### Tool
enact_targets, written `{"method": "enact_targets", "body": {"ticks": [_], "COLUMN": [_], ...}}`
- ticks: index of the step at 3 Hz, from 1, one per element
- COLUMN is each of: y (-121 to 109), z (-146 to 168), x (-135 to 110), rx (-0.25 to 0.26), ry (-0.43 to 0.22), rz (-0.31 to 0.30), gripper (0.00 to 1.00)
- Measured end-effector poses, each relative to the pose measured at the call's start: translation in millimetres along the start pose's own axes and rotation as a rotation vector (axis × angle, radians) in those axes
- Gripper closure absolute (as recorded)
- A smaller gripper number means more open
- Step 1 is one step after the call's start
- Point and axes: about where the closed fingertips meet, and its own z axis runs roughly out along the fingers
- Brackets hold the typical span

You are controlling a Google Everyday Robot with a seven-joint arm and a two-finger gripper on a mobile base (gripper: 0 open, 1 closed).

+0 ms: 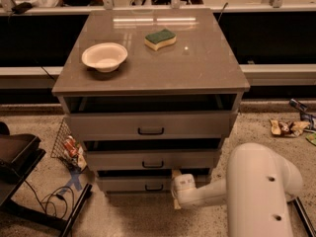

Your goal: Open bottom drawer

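- The gripper (176, 188) sits low at the front of the cabinet (207, 73), at the end of the white arm (212, 191) that reaches in from 3 o'clock.
- The gripper is wide open; whether it is holding anything cannot be told.
- The bottom drawer (123, 183) is the lowest of three grey fronts, with a dark gap above its top edge.
- Its black handle (154, 187) lies just beside the gripper, at 9 o'clock from it.
- The gripper overlaps the right part of that drawer front.
- At 12 o'clock from the gripper are the middle drawer (113, 160) and, higher, the top drawer (108, 125).
- On the cabinet top stand a white bowl (104, 57) and a green-and-yellow sponge (160, 38), well apart.
- On the floor at 9 o'clock: a wire basket (66, 144) and loose cables (52, 201).
- Wrappers (285, 127) lie at 2 o'clock.
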Motion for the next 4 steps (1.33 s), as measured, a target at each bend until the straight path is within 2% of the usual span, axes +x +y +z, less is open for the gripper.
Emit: {"method": "enact_targets", "body": {"ticks": [1,2,3,4], "y": [-8.7,2.2,22.6,41.9], "z": [10.5,23.2,36.1,47.3], "x": [0.4,11.5,23.3,28.7], "rx": [-0.015,-0.051,-0.092,-0.121], "ry": [0.031,0.042,0.040,0.037], "rz": [-0.018,0.014,0.068,0.117], "gripper": [0.00,0.00,0.13,0.36]}}
